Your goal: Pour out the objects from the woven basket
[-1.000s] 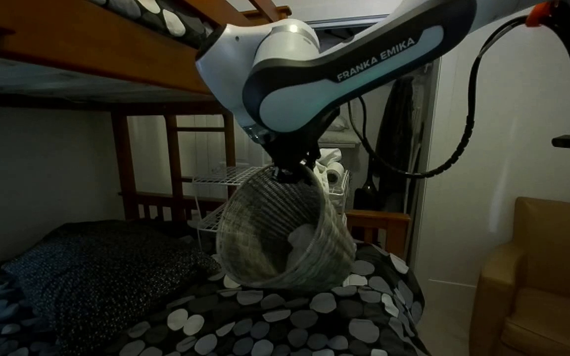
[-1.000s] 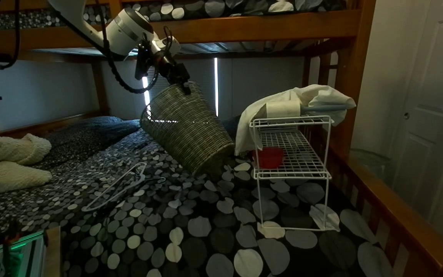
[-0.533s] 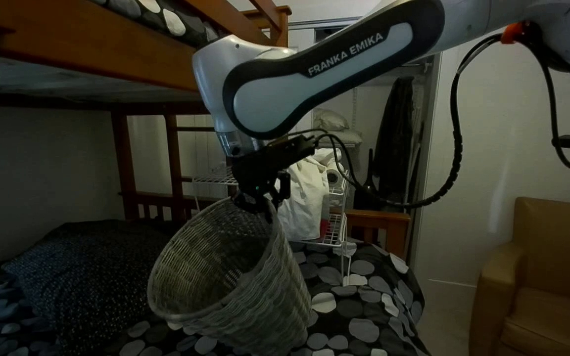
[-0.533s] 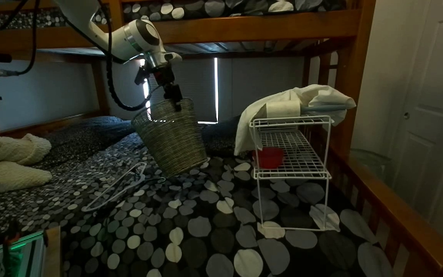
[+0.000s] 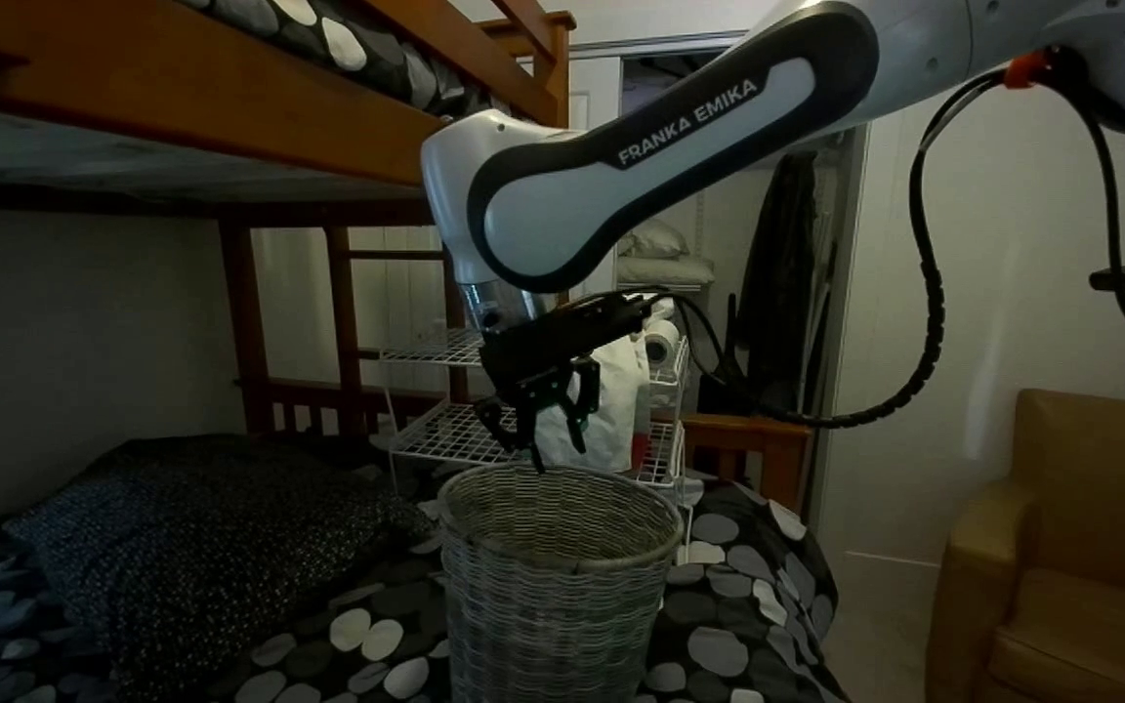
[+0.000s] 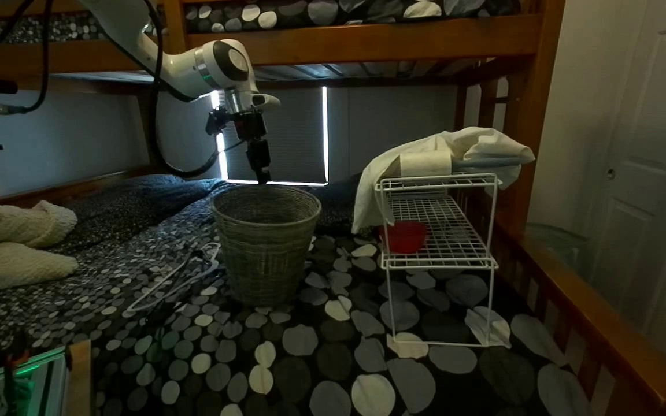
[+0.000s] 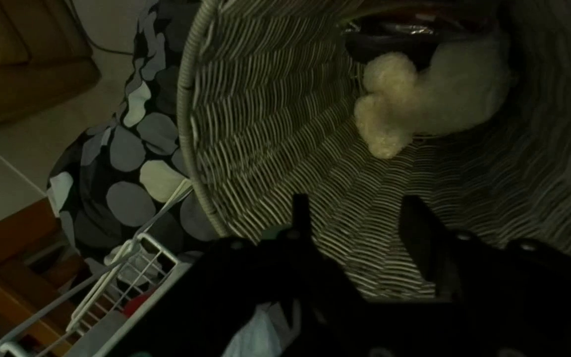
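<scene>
Gripper [image 7: 355,213]: fingers [image 7: 301,213] spread apart, with weave showing through the gap in the wrist view; it points down at the edge of the basket [image 6: 266,254], and I cannot tell whether a fingertip touches the wicker.
Arm [image 5: 670,156]: slopes down from the upper right in an exterior view, then turns at the wrist so its end hangs downward, leaning slightly; its upper part is cut off in both exterior views.
Cable [image 5: 932,288]: droops in a loop below the arm.
Basket: stands upright on the bed [image 6: 263,370], mouth up, just below the gripper; its lower wall [image 5: 548,644] runs past the bottom edge in an exterior view.
Basket's inside: a pale fluffy thing [image 7: 429,99] at the bottom, seen in the wrist view, next to a dark shiny thing [image 7: 399,42] too dim to name.
Rack [image 5: 455,434]: partly hidden behind the gripper and basket in an exterior view; a white cloth [image 5: 606,420] hangs over it.
Red bowl [image 6: 407,238]: sits on the rack's lower shelf; only a sliver [image 5: 639,451] of it shows beside the cloth in an exterior view.
</scene>
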You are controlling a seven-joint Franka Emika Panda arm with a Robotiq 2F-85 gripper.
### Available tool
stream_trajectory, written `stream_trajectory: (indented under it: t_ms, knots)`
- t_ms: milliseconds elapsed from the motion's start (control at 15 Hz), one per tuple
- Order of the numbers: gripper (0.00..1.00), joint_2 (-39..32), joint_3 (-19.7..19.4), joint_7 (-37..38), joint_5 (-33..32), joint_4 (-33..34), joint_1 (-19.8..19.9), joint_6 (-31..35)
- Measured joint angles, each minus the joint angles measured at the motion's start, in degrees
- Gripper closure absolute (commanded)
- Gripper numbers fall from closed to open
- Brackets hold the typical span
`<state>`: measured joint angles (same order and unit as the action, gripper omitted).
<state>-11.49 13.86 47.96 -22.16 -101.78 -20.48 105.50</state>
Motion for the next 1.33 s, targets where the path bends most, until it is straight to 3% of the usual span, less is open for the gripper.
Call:
stream_trajectory:
  t_ms: [133, 200, 467, 600, 933, 1333]
  knots:
    - [0.03, 1.79, -0.24, -1.64, -2.55, -1.13, 0.02, 1.41]
    - [0.0, 2.82, -0.28, -1.73, -3.4, -2.16, 0.17, 4.79]
    - [0.0, 6.82, -0.81, -0.9, -1.73, -9.19, 1.95, 23.08]
    - [0.0, 8.33, -1.12, -0.98, 2.15, -14.32, 3.24, 28.26]
    - [0.0, 8.22, -2.28, 7.49, 1.45, -22.77, 4.74, 23.21]
    - [0.0, 8.17, -2.47, 8.87, 2.19, -22.9, 5.15, 22.11]
